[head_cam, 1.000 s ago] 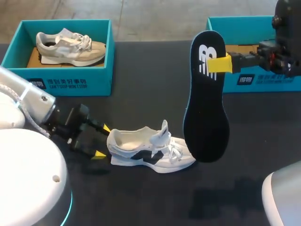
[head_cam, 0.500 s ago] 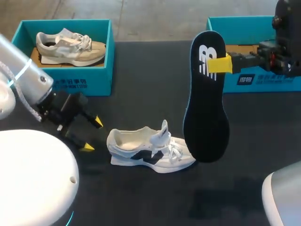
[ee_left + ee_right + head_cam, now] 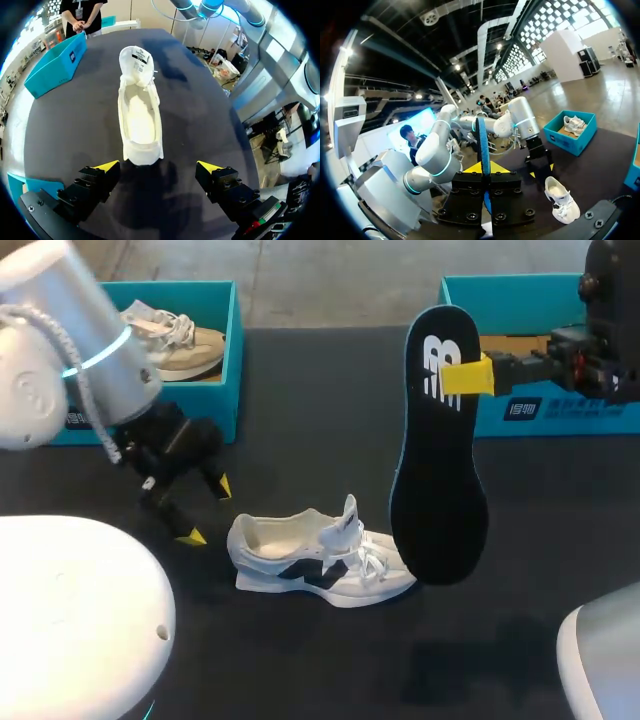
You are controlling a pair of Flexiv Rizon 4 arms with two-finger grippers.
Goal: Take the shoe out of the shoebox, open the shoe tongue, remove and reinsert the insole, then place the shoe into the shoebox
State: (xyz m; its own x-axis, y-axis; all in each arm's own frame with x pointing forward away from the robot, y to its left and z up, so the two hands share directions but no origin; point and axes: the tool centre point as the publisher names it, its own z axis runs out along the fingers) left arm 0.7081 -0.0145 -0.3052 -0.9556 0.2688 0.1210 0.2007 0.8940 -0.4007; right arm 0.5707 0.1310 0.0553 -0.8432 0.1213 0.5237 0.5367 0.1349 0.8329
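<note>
my left gripper (image 3: 206,510) is backing off the heel of the shoe (image 3: 315,562), fingers wide and empty; shoe's lying on the table (image 3: 300,400), tongue up; right gripper (image 3: 466,374) still pinches the insole (image 3: 437,455) up in the air, so reinserting it is probably next

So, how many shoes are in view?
2. A white shoe lies beside the left claw; a beige shoe sits in the left shoebox, partly behind the left arm. The right shoebox could hide another.

There are two shoes, a white shoe (image 3: 310,565) and a beige shoe (image 3: 190,340), two boxes, a left shoebox (image 3: 232,360) and a right shoebox (image 3: 600,425), and one insole (image 3: 435,490).
</note>
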